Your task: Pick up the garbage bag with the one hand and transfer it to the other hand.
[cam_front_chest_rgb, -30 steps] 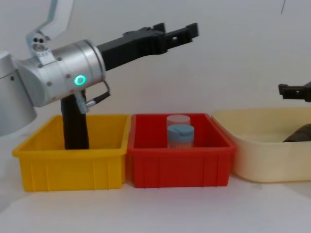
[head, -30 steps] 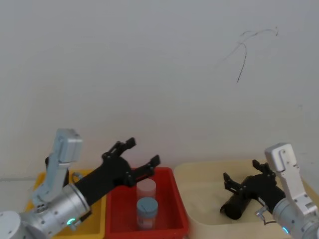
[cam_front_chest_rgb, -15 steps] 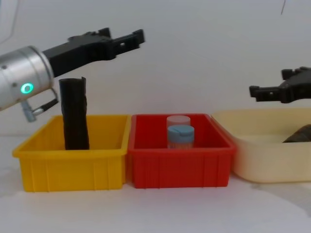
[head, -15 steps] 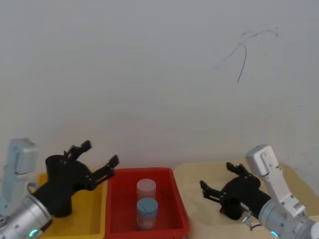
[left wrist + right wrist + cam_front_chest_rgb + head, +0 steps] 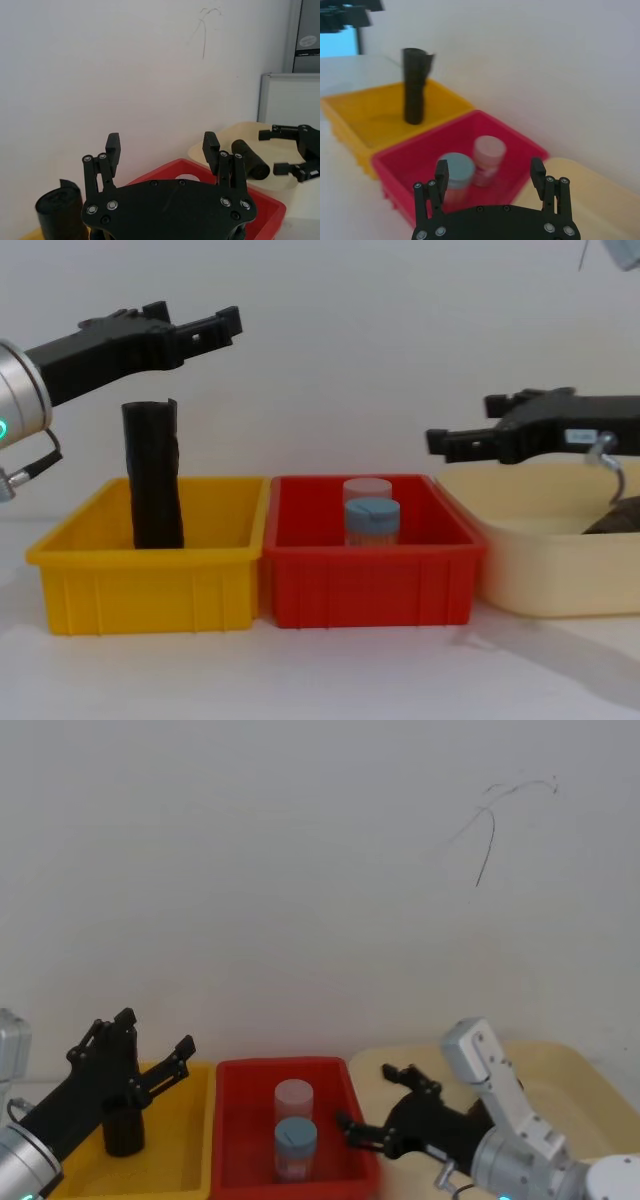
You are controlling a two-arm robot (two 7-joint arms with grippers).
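Chest view: the left end effector (image 5: 198,318) hangs spread wide, holding nothing, above the notched black roll (image 5: 153,475) standing in the yellow bin (image 5: 150,585). The right end effector (image 5: 462,423), equally wide, hovers where the red bin (image 5: 370,585) meets the cream tub (image 5: 540,560). In that tub the garbage bag (image 5: 618,515) lies on its side.

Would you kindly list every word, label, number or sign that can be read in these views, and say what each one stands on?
No text here can be read.
The white label on the right gripper: too small to read.
The dark scribble on the wall: a stray line, not letters or a sign.
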